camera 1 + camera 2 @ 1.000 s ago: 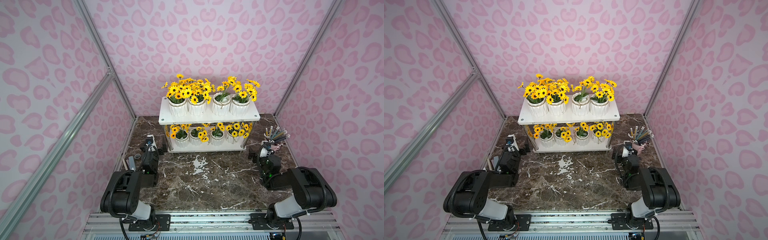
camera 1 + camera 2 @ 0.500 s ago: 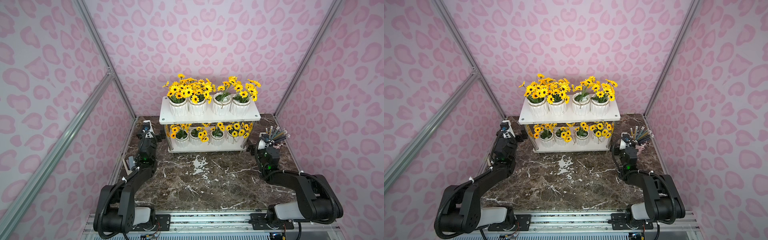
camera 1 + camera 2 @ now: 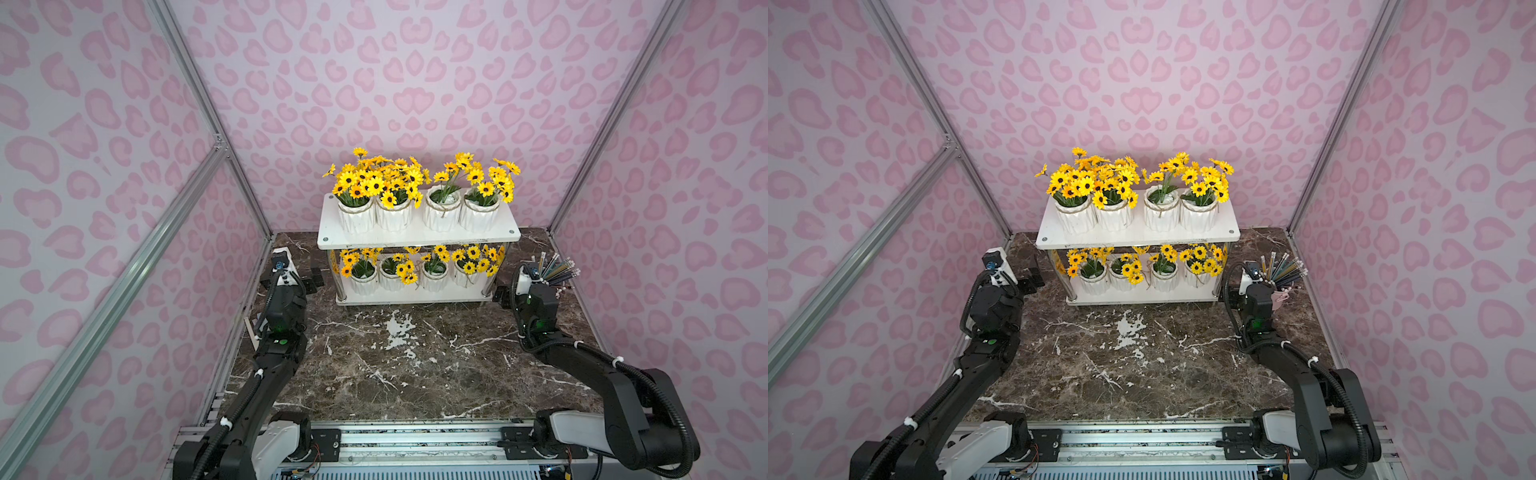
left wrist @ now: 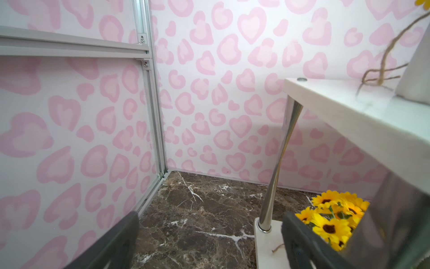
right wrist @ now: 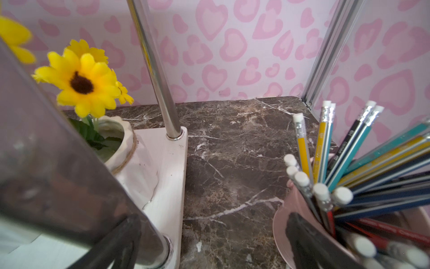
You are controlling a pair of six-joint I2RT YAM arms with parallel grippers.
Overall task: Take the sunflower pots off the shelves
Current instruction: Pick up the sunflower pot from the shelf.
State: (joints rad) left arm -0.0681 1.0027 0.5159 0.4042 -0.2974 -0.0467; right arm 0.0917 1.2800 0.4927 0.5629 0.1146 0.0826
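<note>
In both top views the shelves (image 3: 417, 235) stand at the back of the dark marble tabletop (image 3: 395, 365), against a pink heart-patterned wall (image 3: 415, 83). All eight sunflower pots (image 3: 442, 216) are on them: four in a row on the upper tier and four on the lower tier beneath. Your left gripper (image 4: 204, 246) hovers just beside the rack's left end, its fingers (image 4: 111, 242) spread wide with bare marble showing between them. Your right gripper (image 5: 209, 244) is at the rack's right end, its fingers equally wide apart. One finger lies in front of the near chrome leg (image 5: 58, 174). The other overlaps the rim of the pink bucket of pencils (image 5: 281, 221), and you cannot tell whether it touches. Both grippers are empty.
</note>
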